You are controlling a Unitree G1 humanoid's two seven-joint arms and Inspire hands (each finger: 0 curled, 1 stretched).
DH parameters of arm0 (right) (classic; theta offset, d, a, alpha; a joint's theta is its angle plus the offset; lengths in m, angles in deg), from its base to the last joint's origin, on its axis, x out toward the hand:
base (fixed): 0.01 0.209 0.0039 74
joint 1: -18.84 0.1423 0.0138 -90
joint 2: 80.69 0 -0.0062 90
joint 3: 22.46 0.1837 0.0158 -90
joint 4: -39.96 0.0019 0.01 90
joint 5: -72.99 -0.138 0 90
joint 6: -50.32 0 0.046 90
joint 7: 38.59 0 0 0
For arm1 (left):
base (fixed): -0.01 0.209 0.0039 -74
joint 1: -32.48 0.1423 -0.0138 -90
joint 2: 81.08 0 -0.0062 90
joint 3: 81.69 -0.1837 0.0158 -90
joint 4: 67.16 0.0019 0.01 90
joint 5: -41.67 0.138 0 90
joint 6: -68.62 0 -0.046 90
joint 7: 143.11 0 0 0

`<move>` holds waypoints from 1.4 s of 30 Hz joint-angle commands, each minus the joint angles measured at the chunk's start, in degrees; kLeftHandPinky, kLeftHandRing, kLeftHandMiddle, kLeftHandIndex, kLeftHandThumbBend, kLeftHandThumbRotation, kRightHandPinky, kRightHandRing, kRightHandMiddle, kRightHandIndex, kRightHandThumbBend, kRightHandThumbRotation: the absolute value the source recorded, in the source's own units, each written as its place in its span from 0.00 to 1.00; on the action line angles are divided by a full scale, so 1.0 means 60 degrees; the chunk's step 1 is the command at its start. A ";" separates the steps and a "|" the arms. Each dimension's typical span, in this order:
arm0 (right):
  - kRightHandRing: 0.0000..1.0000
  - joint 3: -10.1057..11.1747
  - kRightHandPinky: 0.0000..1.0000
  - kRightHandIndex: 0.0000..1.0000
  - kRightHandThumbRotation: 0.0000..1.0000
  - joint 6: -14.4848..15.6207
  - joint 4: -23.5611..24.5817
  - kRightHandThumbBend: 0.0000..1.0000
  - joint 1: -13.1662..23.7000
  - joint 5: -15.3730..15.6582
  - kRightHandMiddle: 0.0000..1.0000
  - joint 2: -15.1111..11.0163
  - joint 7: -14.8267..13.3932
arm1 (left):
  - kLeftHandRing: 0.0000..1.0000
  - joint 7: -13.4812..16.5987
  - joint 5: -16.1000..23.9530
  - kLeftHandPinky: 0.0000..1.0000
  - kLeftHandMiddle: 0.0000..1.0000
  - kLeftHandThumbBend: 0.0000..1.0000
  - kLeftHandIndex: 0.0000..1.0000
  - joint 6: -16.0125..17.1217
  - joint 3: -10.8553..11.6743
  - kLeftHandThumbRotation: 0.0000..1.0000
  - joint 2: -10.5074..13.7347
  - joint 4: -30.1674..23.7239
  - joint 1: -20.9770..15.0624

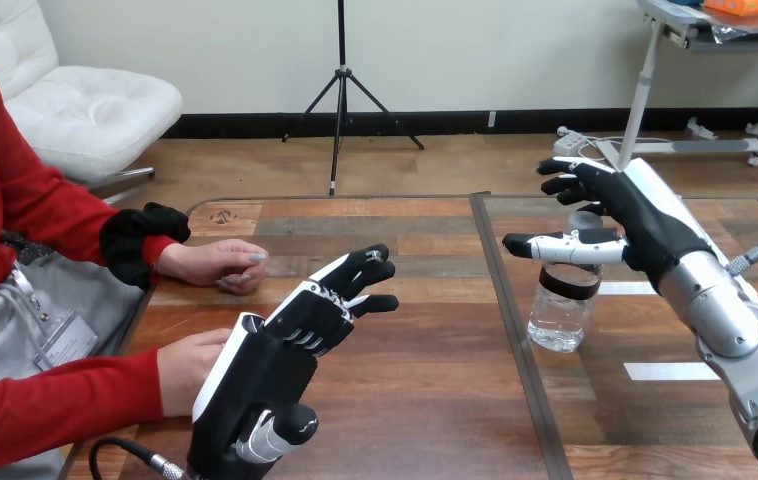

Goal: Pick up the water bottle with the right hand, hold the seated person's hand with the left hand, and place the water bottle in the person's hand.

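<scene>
- The water bottle (561, 310) stands upright on the wooden counter (415, 400), right of the middle. It is clear, with a dark band round its upper body and water in its lower part.
- The right hand (640, 225) hangs over and just behind the bottle's top. Its fingers (567, 178) are spread and nearly straight, pointing toward the view's left, so the hand is open and grips nothing.
- The right thumb (565, 245) reaches sideways across the front of the bottle's neck. I cannot tell whether it touches the bottle.
- The silver right forearm (745, 345) comes in from the lower right corner.
- The left hand (265, 370) is raised above the counter at lower left, the white shell of its back turned to the view's left. Its fingers (360, 272) are loosely stretched out toward the bottle, a little bent, and hold nothing: open.
- The person's nearer hand (187, 372) lies just beside the back of the left hand, at its left. The robot's fingers are not curled round it; I cannot tell whether the two touch.
- The person's farther hand (217, 265) rests on the counter as a loose fist near the far left edge, well apart from both robot hands.
- The bottle stands well apart from both of the person's hands.
- A dark seam (508, 310) runs down the counter just left of the bottle.
- Two white tape strips (671, 371) lie on the counter to the bottle's right.
</scene>
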 commanded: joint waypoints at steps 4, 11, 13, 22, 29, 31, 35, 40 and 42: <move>0.88 0.0392 0.83 0.93 0.49 -0.0395 0.0304 1.00 0.0357 -0.0341 0.88 -0.0084 0.0005 | 0.89 -0.0091 -0.0032 0.80 0.91 0.98 0.86 -0.0059 0.0110 0.77 -0.0225 -0.0271 -0.0524; 0.89 0.0440 0.83 0.93 0.48 -0.0301 0.0300 1.00 0.0261 -0.0420 0.88 -0.0050 0.0021 | 0.89 -0.0243 -0.0131 0.79 0.91 0.97 0.86 -0.0070 0.0188 0.77 -0.0224 -0.0279 -0.0565; 0.90 0.0456 0.83 0.93 0.47 -0.0318 0.0235 1.00 0.0255 -0.0438 0.88 -0.0037 0.0015 | 0.89 -0.0329 -0.0186 0.79 0.91 0.96 0.86 -0.0056 0.0230 0.77 -0.0233 -0.0272 -0.0591; 0.89 0.0495 0.80 0.93 0.47 -0.0390 -0.0015 1.00 0.0163 -0.0450 0.88 0.0052 -0.0120 | 0.89 -0.0362 -0.0142 0.80 0.91 0.97 0.86 -0.0266 0.0286 0.78 -0.0173 -0.0290 -0.0554; 0.89 0.0612 0.79 0.93 0.47 -0.0334 -0.0200 1.00 0.0109 -0.0628 0.88 0.0182 -0.0088 | 0.89 -0.0285 -0.0044 0.80 0.91 0.99 0.86 -0.0278 0.0278 0.77 -0.0099 -0.0359 -0.0501; 0.89 0.0642 0.80 0.93 0.47 -0.0364 -0.0294 1.00 0.0110 -0.0686 0.88 0.0214 -0.0064 | 0.89 -0.0254 -0.0012 0.80 0.90 1.00 0.86 -0.0225 0.0280 0.77 -0.0079 -0.0373 -0.0492; 0.89 0.0719 0.80 0.93 0.45 -0.0404 -0.0431 1.00 0.0082 -0.0834 0.88 0.0327 -0.0096 | 0.89 -0.0364 -0.0115 0.80 0.90 0.99 0.86 -0.0319 0.0316 0.77 -0.0066 -0.0408 -0.0481; 0.89 0.0781 0.81 0.94 0.42 -0.0469 -0.0650 1.00 0.0078 -0.0960 0.88 0.0424 -0.0059 | 0.88 -0.0412 -0.0179 0.79 0.90 0.98 0.85 -0.0286 0.0362 0.77 -0.0055 -0.0456 -0.0462; 0.89 0.0914 0.80 0.93 0.41 -0.0478 -0.0793 1.00 0.0078 -0.1133 0.88 0.0529 0.0038 | 0.88 -0.0501 -0.0280 0.79 0.90 0.98 0.85 -0.0412 0.0398 0.77 -0.0070 -0.0482 -0.0463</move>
